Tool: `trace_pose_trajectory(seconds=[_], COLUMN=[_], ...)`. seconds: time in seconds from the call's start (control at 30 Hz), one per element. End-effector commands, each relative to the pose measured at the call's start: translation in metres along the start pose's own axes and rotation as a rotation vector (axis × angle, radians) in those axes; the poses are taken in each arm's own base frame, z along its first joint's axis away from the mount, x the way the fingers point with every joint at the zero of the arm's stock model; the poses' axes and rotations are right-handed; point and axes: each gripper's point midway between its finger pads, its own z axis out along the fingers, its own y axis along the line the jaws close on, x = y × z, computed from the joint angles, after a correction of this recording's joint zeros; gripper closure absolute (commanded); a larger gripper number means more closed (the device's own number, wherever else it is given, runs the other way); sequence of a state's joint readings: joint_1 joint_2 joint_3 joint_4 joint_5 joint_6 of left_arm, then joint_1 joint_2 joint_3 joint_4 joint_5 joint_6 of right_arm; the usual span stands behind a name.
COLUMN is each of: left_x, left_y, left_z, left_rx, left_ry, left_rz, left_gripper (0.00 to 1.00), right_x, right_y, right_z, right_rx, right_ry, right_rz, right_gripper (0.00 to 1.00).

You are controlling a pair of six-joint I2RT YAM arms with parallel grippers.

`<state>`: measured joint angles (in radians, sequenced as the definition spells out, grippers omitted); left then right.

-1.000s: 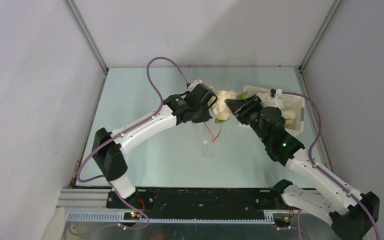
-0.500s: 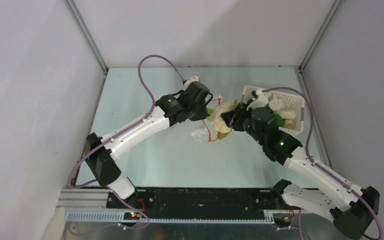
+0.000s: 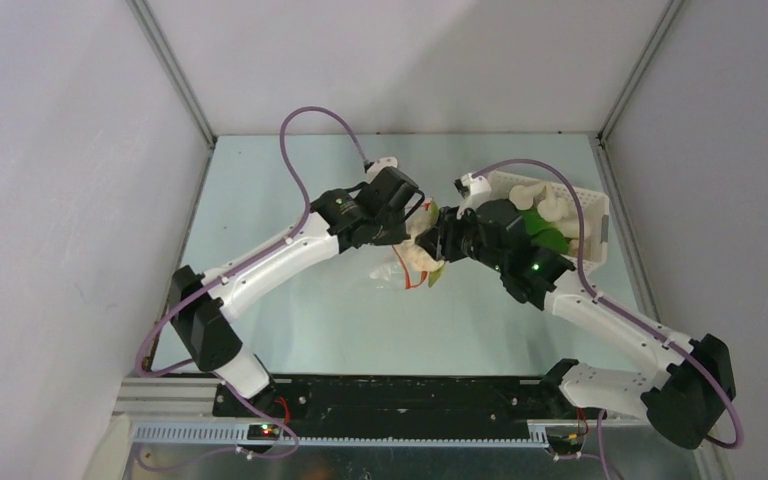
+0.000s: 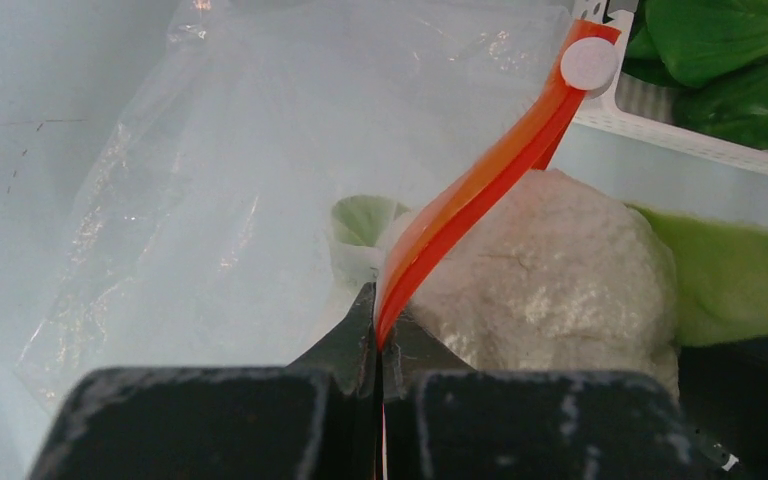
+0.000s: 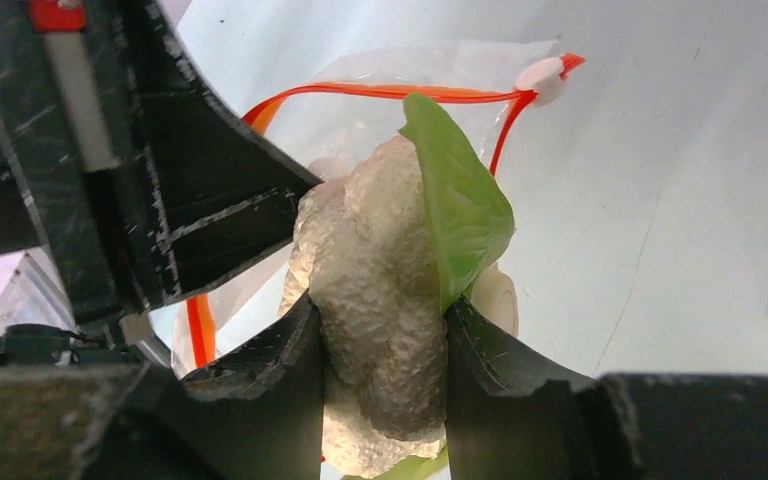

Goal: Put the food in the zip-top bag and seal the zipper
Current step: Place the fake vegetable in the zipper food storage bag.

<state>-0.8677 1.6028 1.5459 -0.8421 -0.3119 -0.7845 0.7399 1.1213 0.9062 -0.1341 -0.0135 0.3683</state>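
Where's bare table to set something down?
Bare table between left wall and left arm; also the near strip between the forearms. Crowded: centre, where left tool and right tool meet at the bag; basket fills far right.

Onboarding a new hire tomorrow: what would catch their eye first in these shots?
The bright orange-red strip of the clear bag, mid-table, pinched in the left tool. Right beside it, the right tool clamps a lumpy cream-white toy vegetable with a green leaf at the bag's open mouth. A white basket holding more green leaves sits at the far right.
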Motion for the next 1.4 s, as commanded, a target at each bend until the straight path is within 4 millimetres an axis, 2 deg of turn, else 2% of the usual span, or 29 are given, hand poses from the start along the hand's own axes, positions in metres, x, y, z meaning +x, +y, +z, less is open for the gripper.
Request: trace_pose_trajectory(seconds=[0.0, 0.17, 0.3, 0.53, 0.6, 0.67, 0.8, 0.97, 1.03, 1.07, 1.13, 1.23, 1.27, 1.3, 1.33, 1.37], left_x=[-0.013, -0.009, -0.001, 0.018, 0.021, 0.018, 0.02, 0.029, 0.03, 0.03, 0.027, 0.013, 0.012, 0.007, 0.004, 0.001], left_y=[-0.041, -0.044, -0.055, -0.056, -0.051, -0.039, -0.032, -0.037, -0.042, -0.054, -0.065, -0.066, -0.067, -0.066, -0.067, -0.068], left_z=[-0.034, -0.041, -0.043, -0.036, -0.034, -0.035, -0.039, -0.039, -0.043, -0.048, -0.059, -0.065, -0.067, -0.067, -0.068, -0.068], left_rx=[0.173, 0.19, 0.24, 0.234, 0.213, 0.168, 0.176, 0.225, 0.261, 0.326, 0.409, 0.415, 0.427, 0.432, 0.457, 0.465], left_ry=[-0.064, -0.082, -0.078, -0.038, -0.036, -0.059, -0.074, -0.047, -0.042, -0.04, -0.058, -0.085, -0.081, -0.083, -0.087, -0.091], left_rz=[0.034, 0.095, 0.148, 0.197, 0.188, 0.179, 0.185, 0.214, 0.23, 0.232, 0.236, 0.214, 0.2, 0.184, 0.163, 0.15], left_gripper=[1.0, 1.0, 1.0, 1.0, 1.0, 1.0, 1.0, 1.0, 1.0, 1.0, 1.0, 1.0, 1.0, 1.0, 1.0, 1.0], right_x=[-0.029, -0.011, -0.008, -0.022, -0.029, -0.034, -0.05, -0.056, -0.059, -0.064, -0.068, -0.06, -0.057, -0.056, -0.047, -0.048], right_y=[0.023, 0.003, -0.007, -0.034, -0.043, -0.06, -0.071, -0.073, -0.074, -0.075, -0.063, -0.039, -0.037, -0.027, -0.023, -0.019], right_z=[0.009, 0.018, 0.021, 0.02, 0.016, 0.008, -0.001, -0.007, -0.008, -0.008, -0.004, 0.0, 0.001, 0.003, 0.003, 0.003], right_rx=[-0.112, -0.013, 0.055, 0.172, 0.212, 0.299, 0.309, 0.321, 0.327, 0.329, 0.293, 0.238, 0.238, 0.199, 0.18, 0.161], right_ry=[-0.041, 0.064, 0.093, 0.049, 0.014, -0.036, -0.088, -0.083, -0.107, -0.144, -0.168, -0.141, -0.144, -0.148, -0.131, -0.146], right_rz=[0.101, 0.222, 0.28, 0.52, 0.581, 0.643, 0.698, 0.709, 0.661, 0.63, 0.529, 0.368, 0.34, 0.281, 0.26, 0.245], right_gripper=[1.0, 1.0, 1.0, 1.0, 1.0, 1.0, 1.0, 1.0, 1.0, 1.0, 1.0, 1.0, 1.0, 1.0, 1.0, 1.0])
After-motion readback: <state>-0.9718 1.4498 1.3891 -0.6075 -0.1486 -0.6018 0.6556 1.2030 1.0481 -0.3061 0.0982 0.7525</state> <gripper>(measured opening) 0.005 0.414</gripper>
